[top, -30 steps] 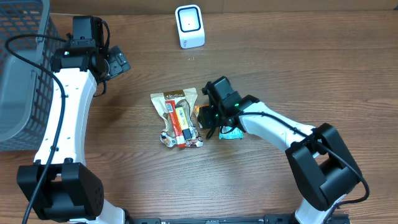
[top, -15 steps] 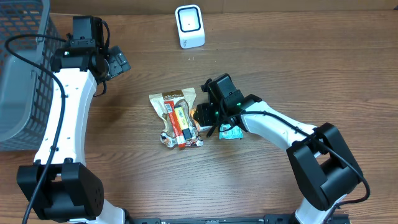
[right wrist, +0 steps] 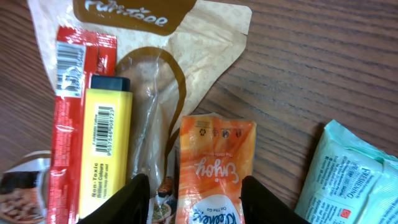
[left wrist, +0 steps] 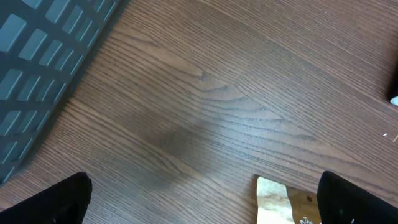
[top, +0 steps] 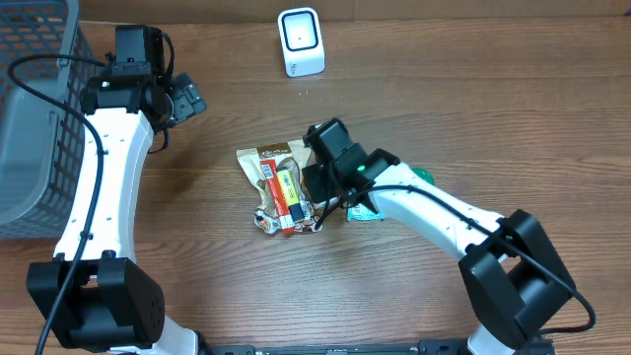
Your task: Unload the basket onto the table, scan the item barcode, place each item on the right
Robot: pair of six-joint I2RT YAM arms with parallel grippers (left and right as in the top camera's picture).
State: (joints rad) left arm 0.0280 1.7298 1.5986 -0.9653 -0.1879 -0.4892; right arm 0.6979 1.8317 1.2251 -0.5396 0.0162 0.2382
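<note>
A pile of items lies mid-table: a brown pouch (top: 271, 155) (right wrist: 186, 37), with a red stick pack (right wrist: 68, 112) and a yellow barcoded highlighter (top: 286, 192) (right wrist: 106, 143) on it. An orange sachet (right wrist: 214, 162) lies at the pile's right edge. My right gripper (top: 320, 182) (right wrist: 196, 199) hovers open over it, a finger on each side, with a gap on the left. The white scanner (top: 301, 41) stands at the back. My left gripper (top: 192, 99) (left wrist: 205, 199) is open over bare wood at the back left, and a corner of the pouch (left wrist: 280, 199) shows between its fingers.
A grey wire basket (top: 30, 118) fills the left edge of the table. A teal packet (top: 367, 210) (right wrist: 354, 174) lies just right of the orange sachet, and something green (top: 422, 175) peeks out behind my right arm.
My right gripper has slid left and slightly back over the pile, and in the overhead view it now covers the orange sachet. The left arm has not moved.
</note>
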